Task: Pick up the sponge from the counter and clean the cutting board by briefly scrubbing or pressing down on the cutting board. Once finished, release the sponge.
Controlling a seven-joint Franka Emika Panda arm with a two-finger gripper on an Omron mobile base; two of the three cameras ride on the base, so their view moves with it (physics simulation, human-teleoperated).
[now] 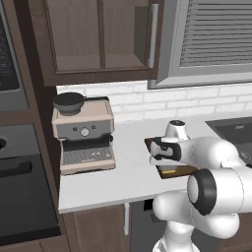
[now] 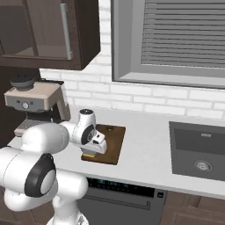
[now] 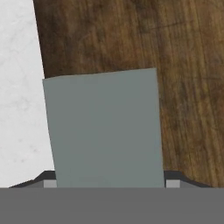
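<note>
Where board (image 3: 131, 39) meets counter (image 3: 19, 87) (sponge (image 3: 103, 129))

The sponge (image 3: 104, 129) shows a flat grey-green top, with a yellow layer beneath it in the base views. The cutting board (image 3: 175, 65) is dark brown wood with streaked grain. The counter (image 1: 123, 167) is pale grey-white, faintly mottled. The coffee machine (image 1: 84, 135) is beige with dark trim, against white brick tiles (image 2: 145, 99).
</note>
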